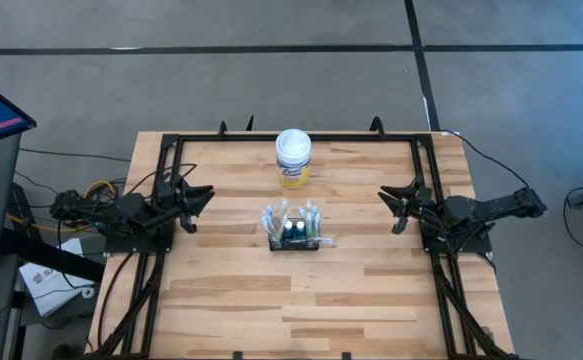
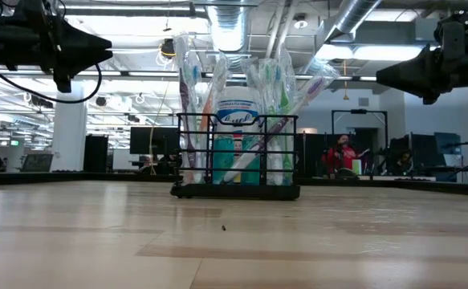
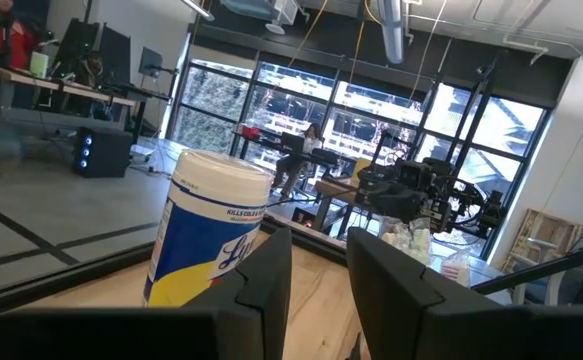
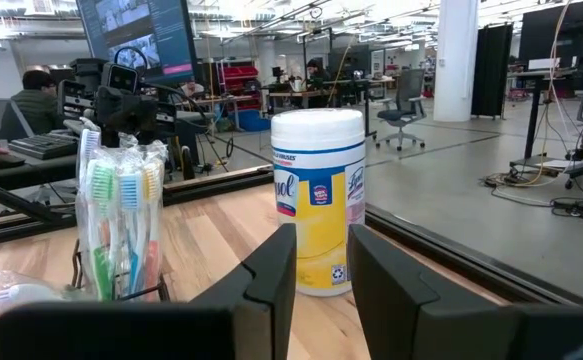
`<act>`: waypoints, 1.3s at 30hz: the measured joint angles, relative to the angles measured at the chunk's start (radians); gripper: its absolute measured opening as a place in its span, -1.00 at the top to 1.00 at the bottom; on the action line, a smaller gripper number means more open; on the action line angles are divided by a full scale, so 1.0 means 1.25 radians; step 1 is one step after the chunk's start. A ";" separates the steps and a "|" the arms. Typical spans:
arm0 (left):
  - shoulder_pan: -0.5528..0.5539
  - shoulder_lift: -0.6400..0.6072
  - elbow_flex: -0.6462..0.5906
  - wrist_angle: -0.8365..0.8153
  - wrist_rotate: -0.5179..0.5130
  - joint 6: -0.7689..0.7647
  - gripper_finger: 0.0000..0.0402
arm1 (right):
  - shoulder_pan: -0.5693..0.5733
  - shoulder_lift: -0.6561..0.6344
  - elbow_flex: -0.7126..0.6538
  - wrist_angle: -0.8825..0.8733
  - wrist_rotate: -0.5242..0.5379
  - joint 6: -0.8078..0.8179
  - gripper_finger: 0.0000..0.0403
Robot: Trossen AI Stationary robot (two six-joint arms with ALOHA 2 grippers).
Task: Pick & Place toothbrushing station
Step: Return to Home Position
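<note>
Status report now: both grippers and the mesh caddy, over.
Left gripper, right gripper open, empty, at table sides. Mesh caddy mid-table, toothbrushes inside. Canister stands apart.

From the low view, the mesh caddy and its toothbrushes hide most of the canister.

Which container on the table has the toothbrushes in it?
The low black wire caddy at the middle of the table; the toothbrushes stand in it. The round, white-lidded yellow canister beyond it shows none.
</note>
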 joint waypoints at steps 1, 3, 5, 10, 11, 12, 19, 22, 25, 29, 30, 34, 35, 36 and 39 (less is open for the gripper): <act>0.000 0.000 0.000 0.000 0.000 0.000 0.53 | 0.000 0.000 0.000 0.000 0.000 0.000 0.58; 0.000 0.000 0.000 0.000 0.000 0.000 0.53 | 0.000 0.000 0.000 0.000 0.000 0.000 0.58; 0.000 0.000 0.000 0.000 0.000 0.000 0.53 | 0.000 0.000 0.000 0.000 0.000 0.000 0.58; 0.000 0.000 0.000 0.000 0.000 0.000 0.53 | 0.000 0.000 0.000 0.000 0.000 0.000 0.58; 0.000 0.000 0.000 0.000 0.000 0.000 0.53 | 0.000 0.000 0.000 0.000 0.000 0.000 0.58; 0.000 0.000 0.000 0.000 0.000 0.000 0.53 | 0.000 0.000 0.000 0.000 0.000 0.000 0.58; 0.000 0.000 0.000 0.000 0.000 0.000 0.53 | 0.000 0.000 0.000 0.000 0.000 0.000 0.58; 0.000 0.000 0.000 0.000 0.000 0.000 0.53 | 0.000 0.000 0.000 0.000 0.000 0.000 0.58; 0.000 0.000 0.000 0.000 0.000 0.000 0.53 | 0.000 0.000 0.000 0.000 0.000 0.000 0.58; 0.000 0.000 0.000 0.000 0.001 0.000 0.53 | 0.000 0.000 0.000 0.000 0.000 0.000 0.58; 0.000 0.000 0.000 0.000 0.001 0.000 0.53 | 0.000 0.000 0.000 0.000 0.000 0.000 0.58; 0.000 0.000 0.000 0.000 0.001 0.000 0.53 | 0.000 0.000 0.000 0.000 0.000 0.000 0.58; 0.000 0.000 0.000 0.000 0.001 0.000 0.53 | 0.000 0.000 0.000 0.000 0.000 0.000 0.58; 0.000 0.000 0.000 0.000 0.001 0.000 0.53 | 0.000 0.000 0.000 0.000 0.000 0.000 0.58; 0.000 0.000 0.000 0.000 0.001 0.000 0.53 | 0.000 0.000 0.000 0.000 0.000 0.000 0.58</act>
